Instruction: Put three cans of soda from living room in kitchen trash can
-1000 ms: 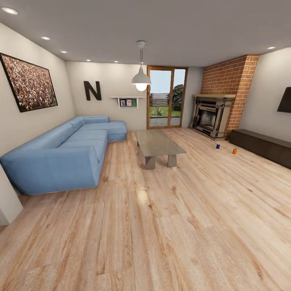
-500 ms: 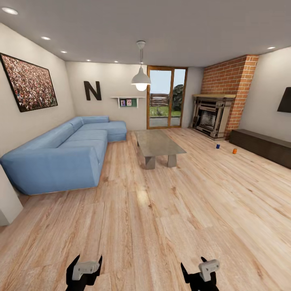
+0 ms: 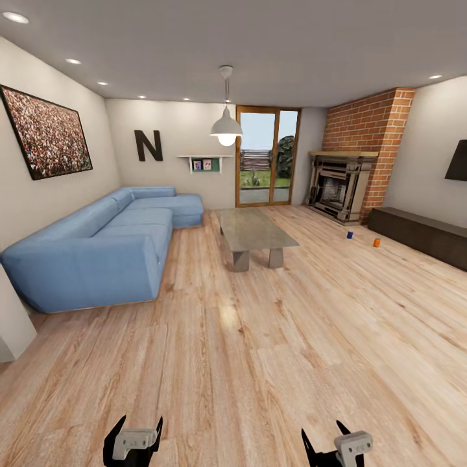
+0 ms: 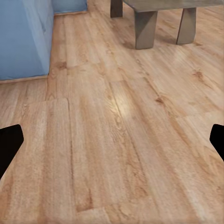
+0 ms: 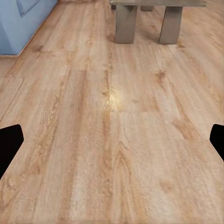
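Observation:
I am in the living room, on its wood floor (image 3: 259, 337). Far across it, near the fireplace, stand a dark blue can of soda (image 3: 349, 235) and a bright orange can of soda (image 3: 376, 242), a little apart. The second orange can, the tash can and the kitchen are out of view. My left gripper (image 3: 141, 425) and right gripper (image 3: 322, 432) poke up at the bottom edge of the head view, both open and empty, far from the cans. In the wrist views the left gripper (image 4: 112, 140) and right gripper (image 5: 112, 140) are spread wide over bare floor.
A blue corner sofa (image 3: 97, 246) fills the left side. A grey coffee table (image 3: 255, 228) stands mid-room. The red-brick fireplace (image 3: 340, 185) and a long dark low cabinet (image 3: 421, 235) line the right. A pale wall corner (image 3: 13, 324) juts in at near left.
Both grippers have come up into the bottom of the head view. Since half a second ago they have sunk slightly, and the right one has shifted right. The room view is steady.

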{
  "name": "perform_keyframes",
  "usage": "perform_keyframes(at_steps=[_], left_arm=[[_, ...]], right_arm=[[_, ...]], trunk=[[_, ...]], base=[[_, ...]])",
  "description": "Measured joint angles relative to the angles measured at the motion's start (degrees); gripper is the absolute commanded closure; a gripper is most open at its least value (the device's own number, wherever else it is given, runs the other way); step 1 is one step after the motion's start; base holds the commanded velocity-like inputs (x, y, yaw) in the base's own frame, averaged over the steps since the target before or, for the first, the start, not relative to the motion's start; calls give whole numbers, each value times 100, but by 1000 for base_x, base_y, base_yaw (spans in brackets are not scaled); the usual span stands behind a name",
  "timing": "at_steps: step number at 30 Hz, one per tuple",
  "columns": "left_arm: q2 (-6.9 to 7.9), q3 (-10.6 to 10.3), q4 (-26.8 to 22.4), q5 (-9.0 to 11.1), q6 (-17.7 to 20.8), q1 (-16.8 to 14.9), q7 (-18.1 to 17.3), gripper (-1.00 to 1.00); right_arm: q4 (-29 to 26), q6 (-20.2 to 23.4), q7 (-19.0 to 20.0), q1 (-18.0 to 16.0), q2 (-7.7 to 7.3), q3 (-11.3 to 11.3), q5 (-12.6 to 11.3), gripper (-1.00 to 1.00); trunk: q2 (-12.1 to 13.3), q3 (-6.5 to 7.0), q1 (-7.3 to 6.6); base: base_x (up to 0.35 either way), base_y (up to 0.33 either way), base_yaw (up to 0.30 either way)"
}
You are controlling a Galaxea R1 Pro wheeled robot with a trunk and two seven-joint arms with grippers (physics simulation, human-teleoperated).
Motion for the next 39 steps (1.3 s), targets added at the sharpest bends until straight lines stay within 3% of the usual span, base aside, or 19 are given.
perform_keyframes(at_steps=[16,39], left_arm=[[1,-8,2,-12,4,2,0,-100],[-1,-9,10,-6,15,2,0,-100]], right_arm=[[47,11,-65,4,12,-9,-2,-100],[82,11,-77,1,4,-17,-15,-100]], trunk=[[1,0,0],[0,12,0]], base=[[45,30,-19],[237,223,-232]])
